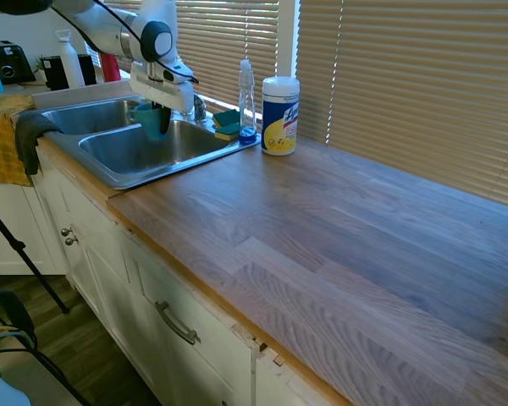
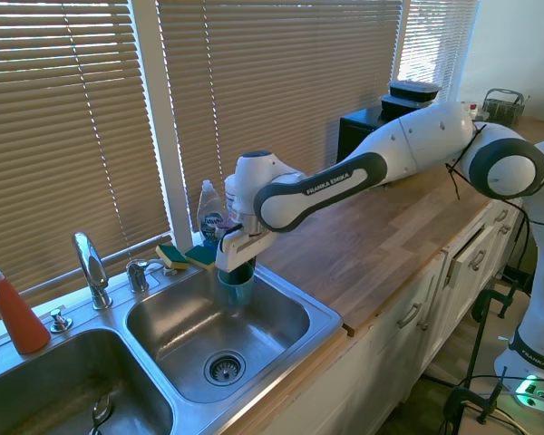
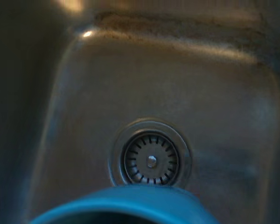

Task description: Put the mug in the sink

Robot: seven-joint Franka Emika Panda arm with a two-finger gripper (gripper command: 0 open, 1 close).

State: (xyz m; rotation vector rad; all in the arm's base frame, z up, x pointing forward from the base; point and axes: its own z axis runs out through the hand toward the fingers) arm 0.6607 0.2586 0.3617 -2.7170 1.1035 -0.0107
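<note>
Wooden countertop (image 1: pixel 339 245) runs along the window wall, white cabinet fronts (image 1: pixel 178 321) below it

Sink (image 2: pixel 322 319): stainless, two basins, set into the countertop. Arched chrome faucet (image 2: pixel 91 267) stands at the back rim between the basins. Round drain strainer (image 2: pixel 224 367) sits in the floor of the basin nearer the open counter; the wrist view shows the same strainer (image 3: pixel 150 161) from straight above, with the basin floor around it bare

White arm (image 2: pixel 408 149) reaches in over the counter and bends down over that basin

White wipes canister (image 1: pixel 280 115) stands upright on the counter just beside the sink's corner. Clear bottle with blue liquid (image 1: pixel 247 100) stands next to it, at the sink's back rim. Green and yellow sponges (image 1: pixel 228 124) lie on the rim beside the bottle. Red-orange spray bottle (image 2: pixel 14 311) stands behind the far basin

Gripper (image 2: pixel 237 266) points straight down, fingers clamped on the mug (image 2: pixel 237 286), gripping at its top rim

Mug: teal-blue, upright, hanging inside the basin's opening toward the back wall, clear of the floor and above and behind the drain. Handle visible on its left side in the first exterior view. In the wrist view its blue rim (image 3: pixel 126 205) fills the lower edge, blurred, with the drain just beyond it
</note>
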